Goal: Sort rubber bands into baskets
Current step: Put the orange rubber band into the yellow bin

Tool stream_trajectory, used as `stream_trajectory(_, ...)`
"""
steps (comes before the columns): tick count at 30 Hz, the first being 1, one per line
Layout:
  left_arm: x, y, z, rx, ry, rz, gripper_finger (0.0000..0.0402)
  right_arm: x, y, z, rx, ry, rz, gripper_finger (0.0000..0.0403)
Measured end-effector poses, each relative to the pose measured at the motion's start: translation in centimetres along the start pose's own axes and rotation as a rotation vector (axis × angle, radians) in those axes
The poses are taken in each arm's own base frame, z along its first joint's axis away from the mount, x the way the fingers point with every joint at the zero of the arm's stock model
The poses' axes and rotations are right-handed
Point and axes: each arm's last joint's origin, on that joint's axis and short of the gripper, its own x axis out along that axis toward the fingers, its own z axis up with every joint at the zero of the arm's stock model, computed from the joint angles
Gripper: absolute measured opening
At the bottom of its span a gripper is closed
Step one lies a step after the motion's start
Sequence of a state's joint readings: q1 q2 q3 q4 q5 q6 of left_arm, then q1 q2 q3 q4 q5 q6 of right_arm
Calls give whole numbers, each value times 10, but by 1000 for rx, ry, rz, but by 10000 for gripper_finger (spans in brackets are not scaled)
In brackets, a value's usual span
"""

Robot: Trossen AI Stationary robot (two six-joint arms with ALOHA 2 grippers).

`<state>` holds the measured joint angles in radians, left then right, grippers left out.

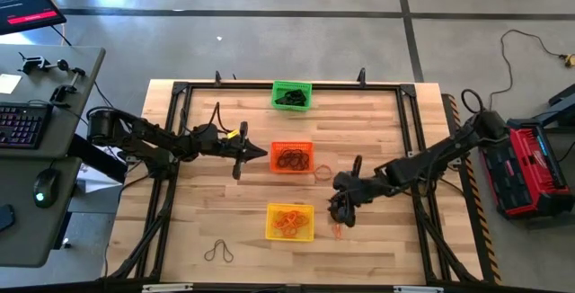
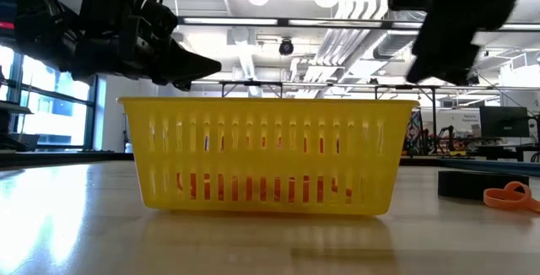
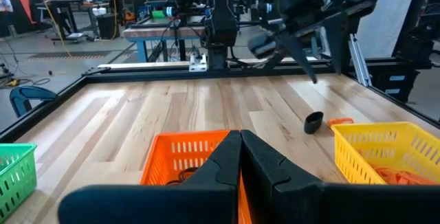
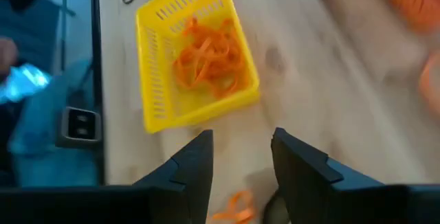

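Right hand (image 4: 240, 176) open — wooden table (image 1: 377, 248)

No legible text, label, brand or number on the baskets, table or arms — the corner screen's writing is too small to read.

Green basket (image 3: 15, 172) cut off by edge; orange basket (image 3: 180, 157) partly hidden.

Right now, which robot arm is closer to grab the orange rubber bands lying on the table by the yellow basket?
The right one, probably. Its pincer is open, just above the loose orange rubber bands beside the yellow basket. The left pincer is shut, by the orange basket.
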<state>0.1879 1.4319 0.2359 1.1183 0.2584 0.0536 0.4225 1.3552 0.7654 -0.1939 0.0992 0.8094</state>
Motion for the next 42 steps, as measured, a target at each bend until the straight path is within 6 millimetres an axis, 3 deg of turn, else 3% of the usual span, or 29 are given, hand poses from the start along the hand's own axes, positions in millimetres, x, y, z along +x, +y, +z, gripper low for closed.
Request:
stream_trajectory(8, 0, 0, 0, -6, 0, 0, 0, 2, 12, -24, 388, 142, 6, 138)
stream_trajectory(13, 0, 0, 0, 1, 5, 0, 0, 10, 15, -36, 510, 252, -10, 138)
stream_trajectory(28, 0, 0, 0, 18, 5, 0, 0, 50, 14, -53, 568, 322, -40, 138)
stream_trajectory(42, 0, 0, 0, 20, 5, 4, 0, 66, 4, -61, 554, 271, -150, 133)
